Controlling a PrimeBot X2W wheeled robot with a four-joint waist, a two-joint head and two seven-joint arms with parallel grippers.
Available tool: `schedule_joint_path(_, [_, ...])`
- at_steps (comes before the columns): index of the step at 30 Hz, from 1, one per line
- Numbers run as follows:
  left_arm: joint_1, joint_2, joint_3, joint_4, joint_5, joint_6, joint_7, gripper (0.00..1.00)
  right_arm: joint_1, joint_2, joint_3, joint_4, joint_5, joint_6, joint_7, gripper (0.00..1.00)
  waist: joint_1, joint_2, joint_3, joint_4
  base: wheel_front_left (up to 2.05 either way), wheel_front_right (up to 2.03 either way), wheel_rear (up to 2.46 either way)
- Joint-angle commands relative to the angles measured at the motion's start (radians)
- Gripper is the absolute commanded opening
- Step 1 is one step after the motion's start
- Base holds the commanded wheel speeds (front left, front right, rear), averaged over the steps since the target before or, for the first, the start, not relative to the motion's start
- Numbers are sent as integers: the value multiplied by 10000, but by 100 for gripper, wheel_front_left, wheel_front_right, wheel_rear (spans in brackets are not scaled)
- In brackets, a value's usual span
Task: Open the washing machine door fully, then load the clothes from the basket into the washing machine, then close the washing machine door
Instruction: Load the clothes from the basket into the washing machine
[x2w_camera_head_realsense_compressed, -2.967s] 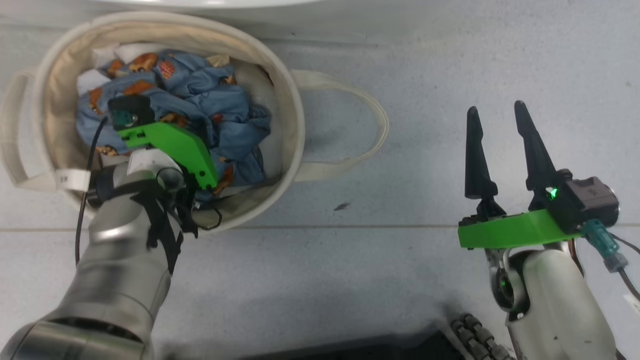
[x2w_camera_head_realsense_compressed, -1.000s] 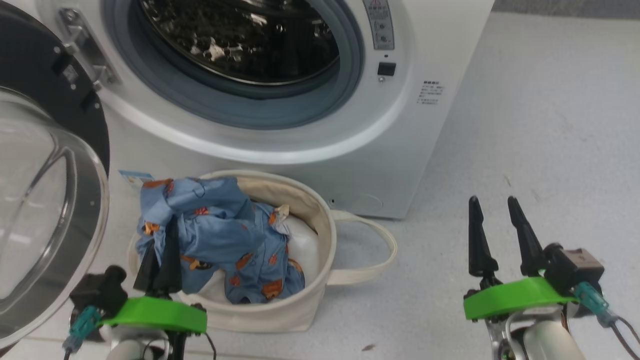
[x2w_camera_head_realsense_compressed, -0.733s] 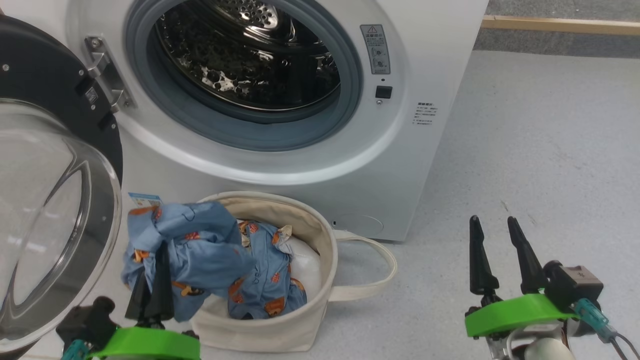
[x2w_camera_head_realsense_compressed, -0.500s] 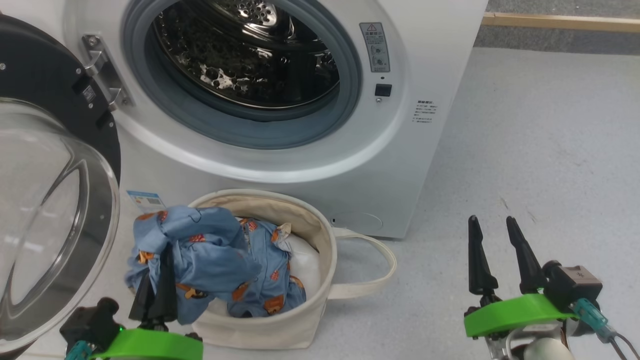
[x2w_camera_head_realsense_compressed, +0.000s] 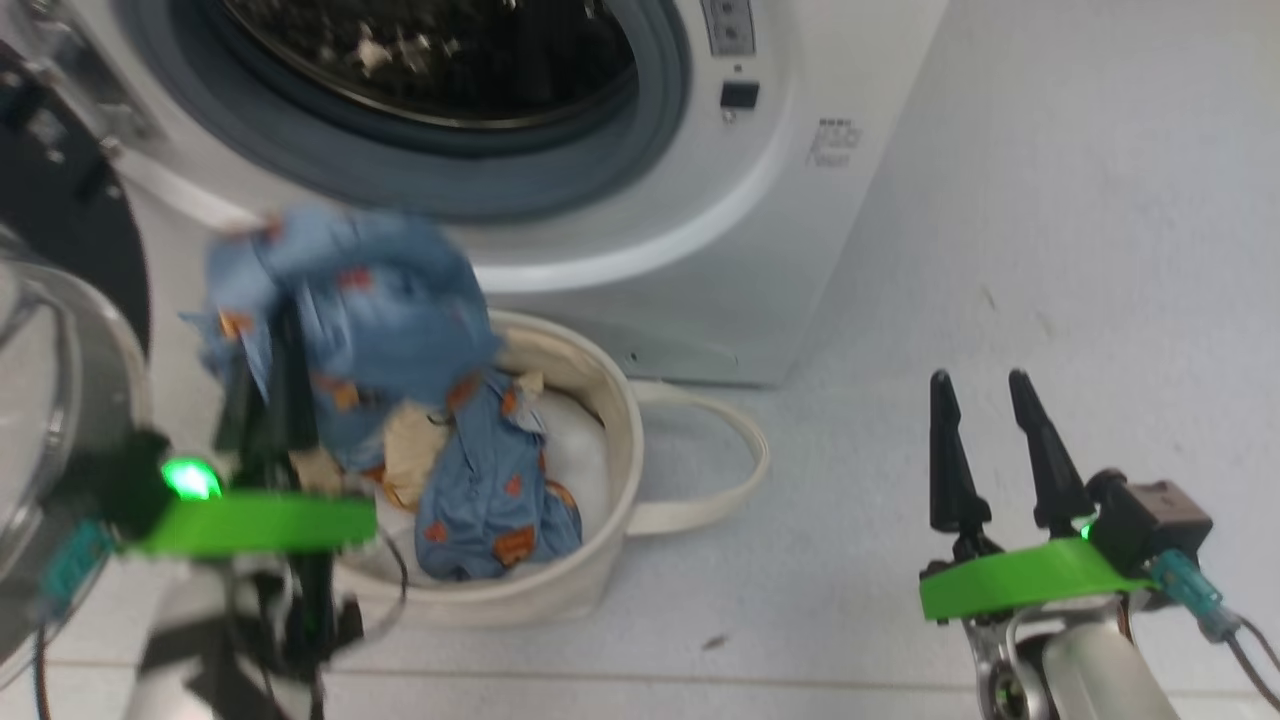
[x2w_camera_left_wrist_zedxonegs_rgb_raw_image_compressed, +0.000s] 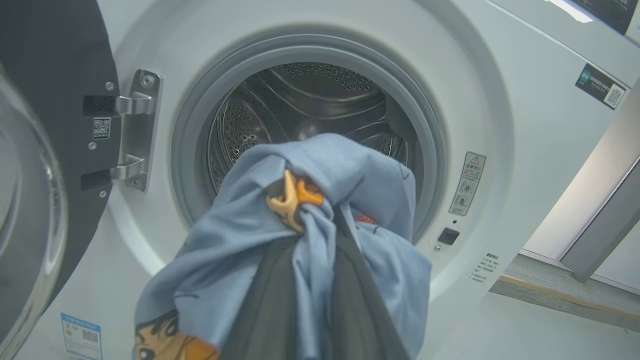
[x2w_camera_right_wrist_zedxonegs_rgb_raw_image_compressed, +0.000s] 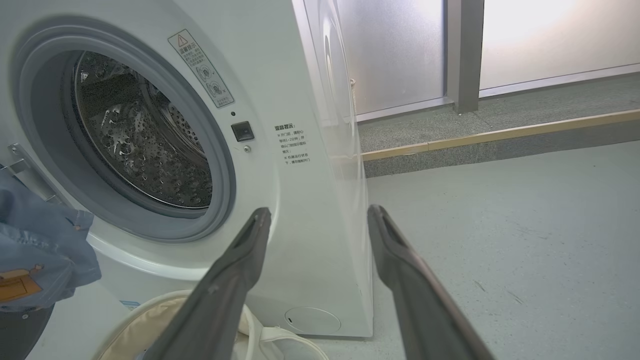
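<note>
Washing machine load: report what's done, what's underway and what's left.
Done: the washing machine door stands wide open. Underway: the left gripper is shut on a blue bear-print garment, held before the drum. Left: that drum looks empty, more clothes lie in the basket, and the door needs closing.

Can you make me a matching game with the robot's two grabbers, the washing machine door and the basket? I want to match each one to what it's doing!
Things:
1. left gripper
2. right gripper
3. washing machine door
4. basket

States:
a. swung open
b. shut on the blue bear-print clothes, lifted up
c. open, holding nothing
d. on the floor in front of the washing machine, with clothes inside

Pairs: 1-b, 2-c, 3-a, 4-d
</note>
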Motion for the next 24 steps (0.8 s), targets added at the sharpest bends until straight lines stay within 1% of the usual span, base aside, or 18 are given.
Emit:
schedule_joint_path(1, [-647, 134, 359, -244, 99, -63, -118, 0, -337, -28, 188, -353, -102, 2, -78, 100, -2, -1, 696, -304, 0, 0, 0])
schedule_joint_path(5, [-2264, 134, 655, 259, 109, -253, -118, 0, -737, -28, 215, -468, -140, 2, -78, 100, -2, -1, 1613, -589, 0, 0, 0])
schedule_joint_path(9, [-3947, 134, 1209, 938, -116, -441, -118, 0, -1157, -28, 236, -643, -82, 2, -78, 100, -2, -1, 2518, -923, 0, 0, 0])
schedule_joint_path(13, [-5569, 152, 1664, 1595, 211, -586, -118, 0, -1503, -28, 265, -786, 32, 2, -78, 100, -2, -1, 3411, -1239, 0, 0, 0])
schedule_joint_path(20, [-8033, 458, 1862, 2991, 937, -679, -118, 0, -1966, -28, 341, -962, 251, 2, -78, 100, -2, -1, 4807, -1676, 0, 0, 0])
schedule_joint_path(21, [-8033, 458, 1862, 2991, 937, -679, -118, 0, -1966, -28, 341, -962, 251, 2, -78, 100, -2, -1, 4807, -1676, 0, 0, 0])
schedule_joint_path(24, [-9035, 588, 1804, 3707, 1235, -689, -118, 0, -2140, -28, 291, -1036, 314, 2, -78, 100, -2, -1, 5305, -1762, 0, 0, 0])
